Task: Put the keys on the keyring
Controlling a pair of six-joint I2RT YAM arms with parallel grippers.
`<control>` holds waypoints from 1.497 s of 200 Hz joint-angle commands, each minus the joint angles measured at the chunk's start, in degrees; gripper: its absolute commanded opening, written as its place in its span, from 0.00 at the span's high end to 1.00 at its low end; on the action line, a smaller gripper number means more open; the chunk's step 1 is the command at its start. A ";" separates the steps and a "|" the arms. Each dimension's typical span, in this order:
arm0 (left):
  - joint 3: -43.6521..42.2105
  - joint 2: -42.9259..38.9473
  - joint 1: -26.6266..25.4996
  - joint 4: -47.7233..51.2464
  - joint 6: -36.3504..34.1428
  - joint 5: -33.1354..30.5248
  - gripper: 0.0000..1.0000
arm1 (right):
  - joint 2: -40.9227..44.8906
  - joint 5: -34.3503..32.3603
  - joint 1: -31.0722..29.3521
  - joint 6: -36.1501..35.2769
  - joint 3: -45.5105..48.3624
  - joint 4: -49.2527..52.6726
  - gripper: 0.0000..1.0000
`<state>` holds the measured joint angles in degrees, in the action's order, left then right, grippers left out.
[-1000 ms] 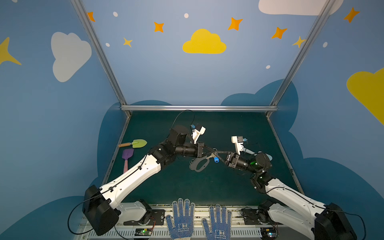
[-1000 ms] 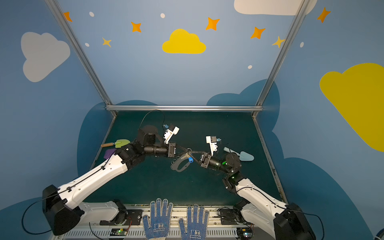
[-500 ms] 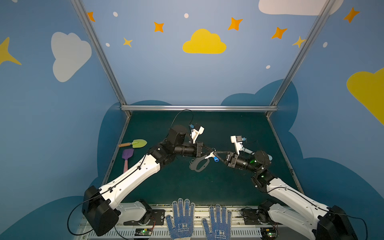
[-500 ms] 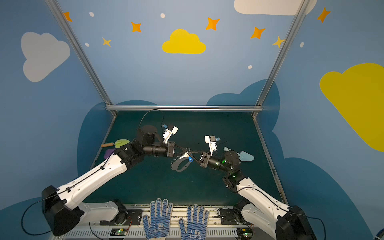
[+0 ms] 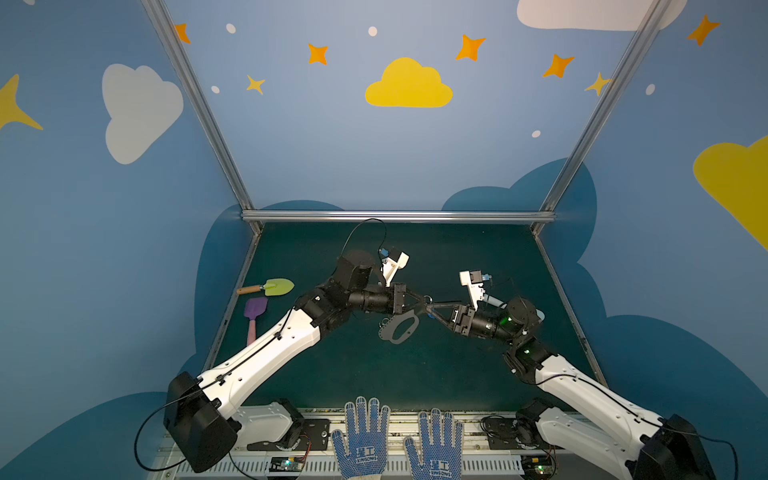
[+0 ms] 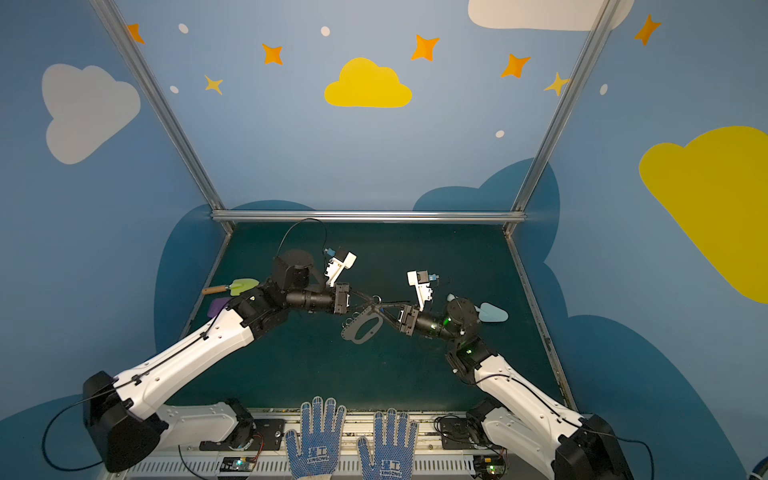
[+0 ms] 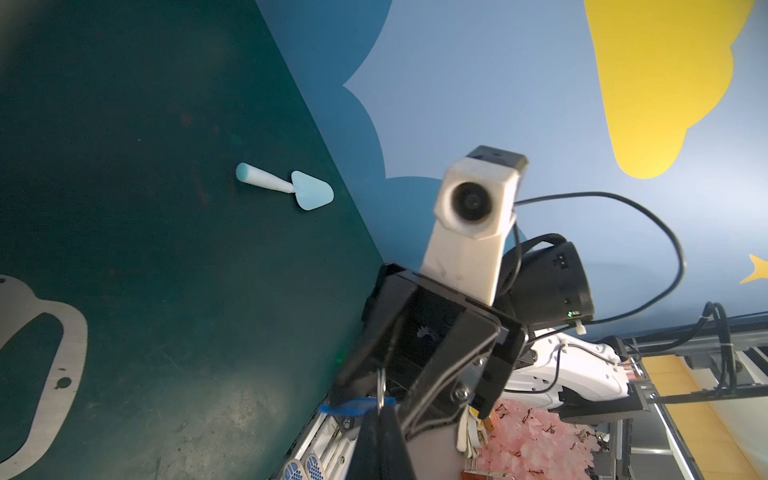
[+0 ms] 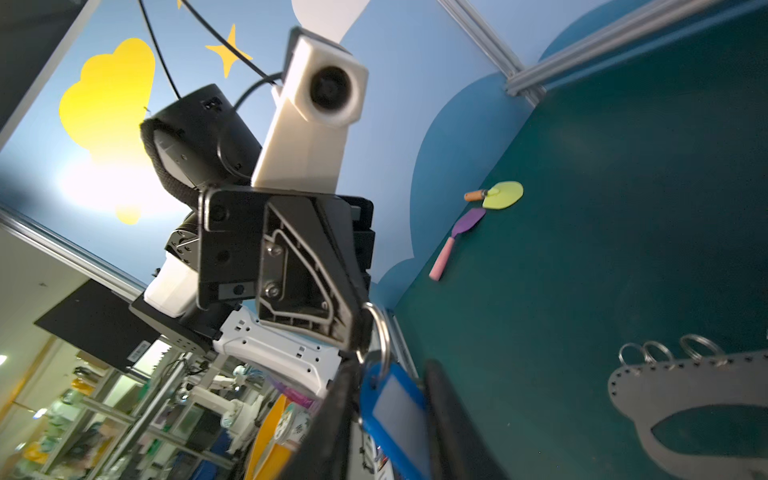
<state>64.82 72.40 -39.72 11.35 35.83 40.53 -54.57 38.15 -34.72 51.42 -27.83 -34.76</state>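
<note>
To keep keys point(image 8: 390, 399) hanging free up beside keyring point(image 8: 665, 386): clamped by wire loop point(image 8: 381, 328) in shut left gripper point(image 5: 422, 306); right gripper point(image 7: 378, 395) agape around them, likely for regrasp.

Keyring point(image 7: 72, 345) half beyond frame edge

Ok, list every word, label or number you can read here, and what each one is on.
"星工" over smaller letters, apparently "XINGONG": printed on each blue-dotted glove.
Blue tag on the keys: its white insert looks blank.
Sticker on the black panel, right wrist view: too small to read.
</note>
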 commanded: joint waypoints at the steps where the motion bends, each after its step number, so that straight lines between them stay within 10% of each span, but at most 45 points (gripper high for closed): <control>1: 1.12 -0.94 -0.18 -2.32 0.17 1.78 0.96 | 2.28 -1.04 -0.17 -1.08 0.09 0.35 0.48; 299: 0.58 -1.30 -0.70 -1.95 0.15 0.97 0.96 | 1.13 1.48 -0.08 2.02 1.64 -7.44 0.82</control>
<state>64.82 72.40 -40.29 9.72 36.91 41.63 -54.37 38.70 -34.70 54.06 -26.79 -42.96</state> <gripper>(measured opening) 0.047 0.186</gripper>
